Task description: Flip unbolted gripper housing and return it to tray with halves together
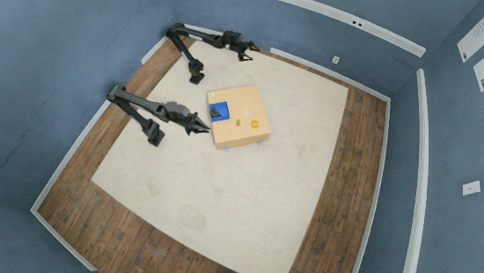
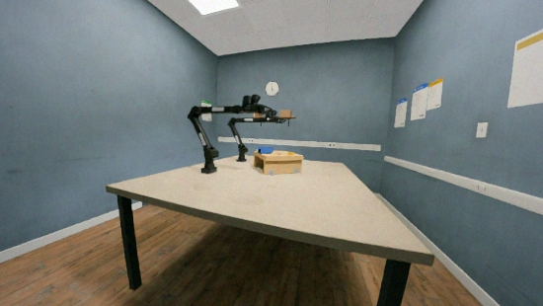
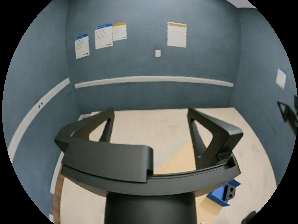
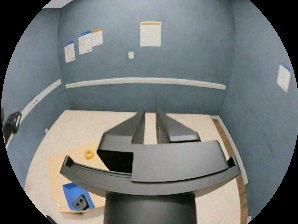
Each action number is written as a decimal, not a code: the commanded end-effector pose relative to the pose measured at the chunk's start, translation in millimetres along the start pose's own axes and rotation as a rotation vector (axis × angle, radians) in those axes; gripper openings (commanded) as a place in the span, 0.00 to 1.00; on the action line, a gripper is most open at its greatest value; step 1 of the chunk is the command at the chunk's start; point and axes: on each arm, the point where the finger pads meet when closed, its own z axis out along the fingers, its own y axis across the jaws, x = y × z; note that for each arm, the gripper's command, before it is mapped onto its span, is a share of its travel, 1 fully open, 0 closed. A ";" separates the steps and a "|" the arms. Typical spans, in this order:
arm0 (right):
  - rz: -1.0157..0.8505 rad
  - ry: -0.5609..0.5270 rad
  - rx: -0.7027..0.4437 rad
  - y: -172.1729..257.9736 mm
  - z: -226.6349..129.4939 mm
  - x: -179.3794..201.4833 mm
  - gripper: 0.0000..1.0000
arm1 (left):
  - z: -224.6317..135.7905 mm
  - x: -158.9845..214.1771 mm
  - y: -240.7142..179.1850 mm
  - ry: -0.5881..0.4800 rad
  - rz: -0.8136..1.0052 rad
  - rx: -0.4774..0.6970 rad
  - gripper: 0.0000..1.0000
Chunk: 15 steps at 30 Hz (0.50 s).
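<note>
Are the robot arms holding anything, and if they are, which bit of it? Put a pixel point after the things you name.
Nothing is held. The dark housing [image 1: 215,113] [image 3: 229,193] [image 4: 80,202] is in the blue tray [image 1: 224,107] [image 2: 266,150] [image 3: 216,195] [image 4: 71,190].

From overhead, one view looks steeply down on both arms and the raised bench top [image 1: 239,101] [image 2: 282,157]; the outside one faces them from well back, beyond a table corner. Each wrist view looks past its near fingers toward one papered wall [image 3: 150,60] [image 4: 190,60], sharing the blue tray [image 3: 217,195] [image 4: 74,189].

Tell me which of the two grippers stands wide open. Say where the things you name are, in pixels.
The left gripper [image 1: 254,53] [image 2: 283,119] [image 3: 150,111] [image 4: 20,112]: its fingers are spread far apart, while those of the right gripper [image 1: 209,129] [image 2: 275,114] [image 3: 277,102] [image 4: 150,111] leave only a narrow gap.
</note>
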 end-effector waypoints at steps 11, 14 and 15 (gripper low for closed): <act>0.007 -0.092 -0.006 -0.6 4.1 -43.4 0.14 | -0.3 -30.4 2.5 -0.041 -0.004 -0.006 1.00; 0.007 -0.073 -0.005 -0.9 4.1 -40.2 0.14 | -1.5 -35.4 2.8 -0.058 -0.004 -0.007 1.00; 0.008 -0.073 -0.006 -0.2 3.7 -41.0 0.14 | -1.9 -36.3 2.9 -0.060 -0.004 -0.007 1.00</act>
